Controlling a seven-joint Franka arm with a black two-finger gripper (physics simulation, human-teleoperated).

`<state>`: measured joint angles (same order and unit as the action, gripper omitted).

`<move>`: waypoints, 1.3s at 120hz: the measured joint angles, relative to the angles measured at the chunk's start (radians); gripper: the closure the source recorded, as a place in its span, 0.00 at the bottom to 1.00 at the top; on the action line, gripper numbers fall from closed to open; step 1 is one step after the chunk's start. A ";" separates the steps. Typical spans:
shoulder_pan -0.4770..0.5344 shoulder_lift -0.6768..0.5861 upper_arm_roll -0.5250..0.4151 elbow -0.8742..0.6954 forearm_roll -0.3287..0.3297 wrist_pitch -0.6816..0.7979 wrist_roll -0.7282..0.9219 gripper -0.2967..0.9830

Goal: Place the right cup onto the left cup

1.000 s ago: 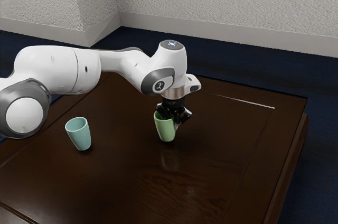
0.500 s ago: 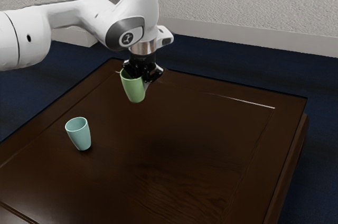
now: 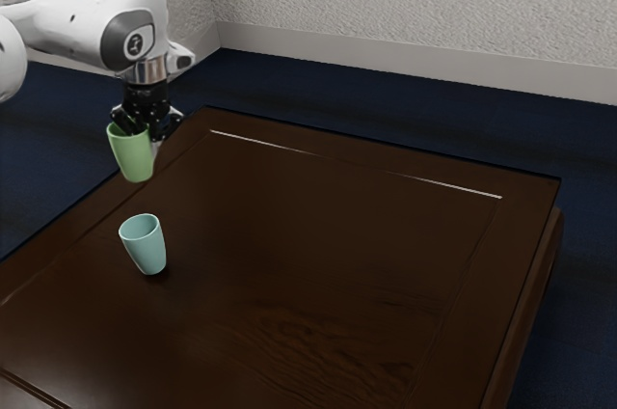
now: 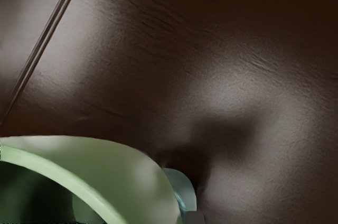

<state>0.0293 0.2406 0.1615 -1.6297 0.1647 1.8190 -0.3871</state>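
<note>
While the green cup (image 3: 132, 160) hangs upright in the exterior view, the pincer (image 3: 145, 131) is closed on its wall; lower down, toward that view's left, the teal cup (image 3: 147, 249) stands on the table (image 3: 318, 235). I judge the carry to be in hand, the green cup high and perhaps a little to the far side of its target. In the wrist view, the teal cup peeks out beside the green cup. Next comes careful centring over its mouth, then a straight lowering before release.
</note>
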 joint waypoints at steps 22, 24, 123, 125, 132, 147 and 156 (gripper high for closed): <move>0.000 -0.068 0.036 -0.126 -0.028 0.032 0.067 0.84; 0.000 -0.075 0.035 -0.136 -0.029 0.035 0.071 0.84; -0.003 -0.117 -0.009 -0.363 -0.033 0.212 0.115 0.84; -0.003 -0.117 -0.009 -0.367 -0.033 0.217 0.115 0.84; -0.003 -0.117 -0.009 -0.383 -0.033 0.234 0.112 0.84; -0.002 -0.116 -0.010 -0.400 -0.034 0.260 0.106 0.84; -0.002 -0.120 -0.009 -0.403 -0.034 0.269 0.104 0.84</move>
<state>0.0269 0.1209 0.1523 -2.0323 0.1304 2.0878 -0.2832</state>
